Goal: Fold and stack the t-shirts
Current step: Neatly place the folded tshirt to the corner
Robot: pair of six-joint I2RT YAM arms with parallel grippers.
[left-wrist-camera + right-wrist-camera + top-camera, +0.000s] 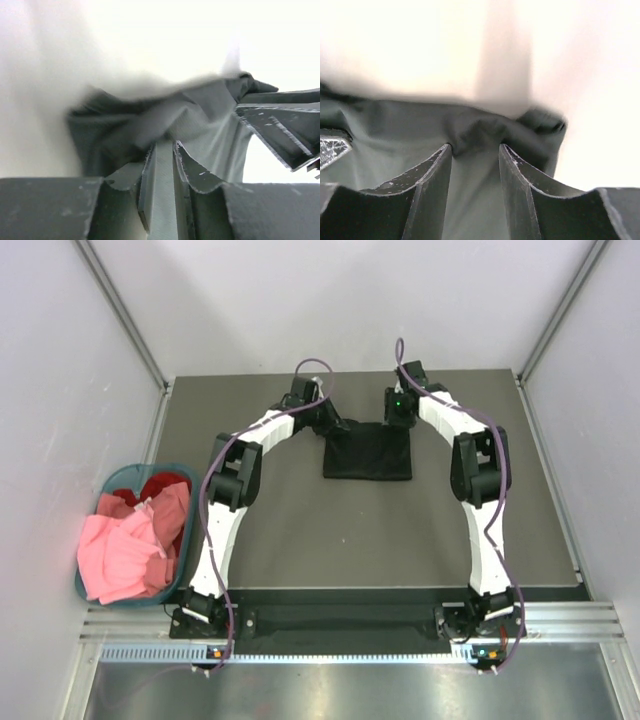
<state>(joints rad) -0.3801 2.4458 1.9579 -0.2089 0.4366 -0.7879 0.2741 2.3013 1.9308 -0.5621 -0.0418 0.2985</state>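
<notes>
A black t-shirt (367, 455) lies folded into a rectangle at the back middle of the dark table (300, 530). My left gripper (335, 427) is at its far left corner, and my right gripper (398, 422) at its far right corner. In the left wrist view the narrow jaws of the left gripper (164, 145) stand slightly open over the black fabric (200, 115). In the right wrist view the right gripper (475, 147) stands wider, with a bunched ridge of the black fabric (395, 125) below its tips. Pink t-shirts (125, 555) and a red t-shirt (160, 485) sit in the basket.
A round teal basket (120, 475) stands off the table's left edge, beside the left arm. White walls with metal posts close in the table at the back and on both sides. The arm bases sit on a rail at the near edge.
</notes>
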